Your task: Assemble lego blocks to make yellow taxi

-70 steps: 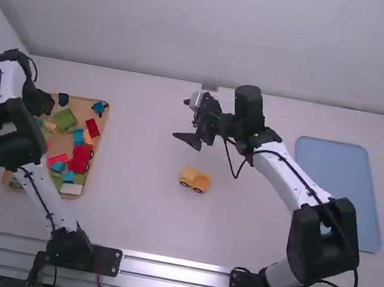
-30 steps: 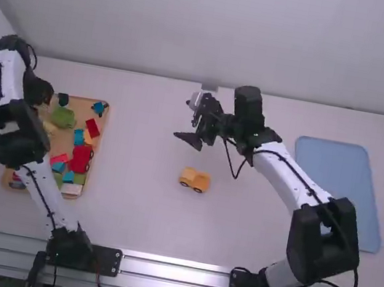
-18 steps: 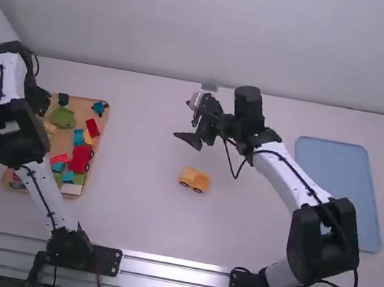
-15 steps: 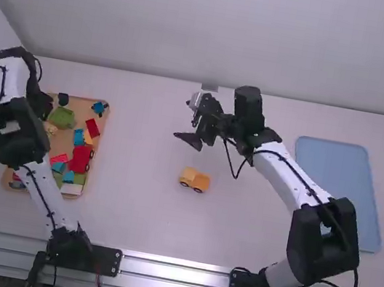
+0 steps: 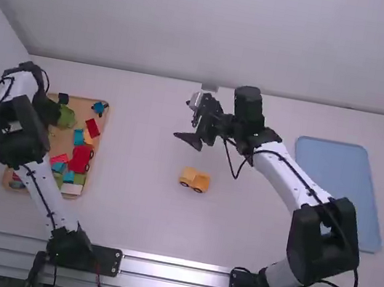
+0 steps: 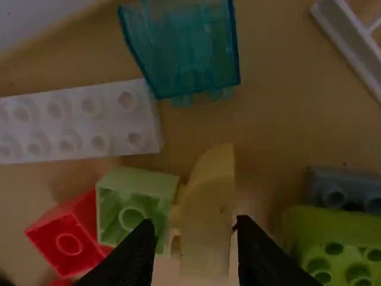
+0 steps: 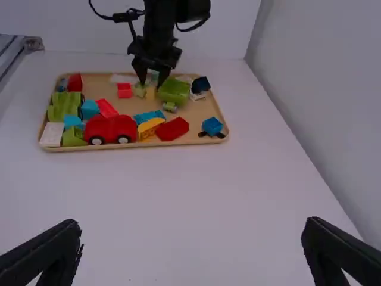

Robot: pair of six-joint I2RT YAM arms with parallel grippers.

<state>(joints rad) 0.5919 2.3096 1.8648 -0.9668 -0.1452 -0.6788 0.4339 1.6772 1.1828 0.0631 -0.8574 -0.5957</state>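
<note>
Where the wooden tray (image 5: 81, 98) lies in the high view, the left gripper (image 5: 48, 112) is low over its far left part, the fingertips hidden from that side. A yellow vehicle base with dark wheels (image 5: 195, 180) stands on the table (image 5: 236, 232), to the right of the tray and well apart from it. The right gripper (image 5: 181, 119) is above the table, also right of the tray but farther from the camera than that base. Out beyond both, a blue tray (image 5: 333, 182) lies well to the wooden tray's right, while a red toy car (image 5: 80, 158) sits inside the wooden tray near its right edge. In the left wrist view, the left gripper's fingers are parted around a curved yellow block (image 6: 205, 220) in the tray — there is room between them, and no firm hold shows. Also in the tray are a pale green block (image 6: 134, 205), a long white brick (image 6: 77, 122) and a clear teal piece (image 6: 184, 50). In the right wrist view, the right gripper's two fingers stand wide apart with nothing between them; well off, the left gripper is over the tray, just beside a green block (image 7: 174, 90).
</note>
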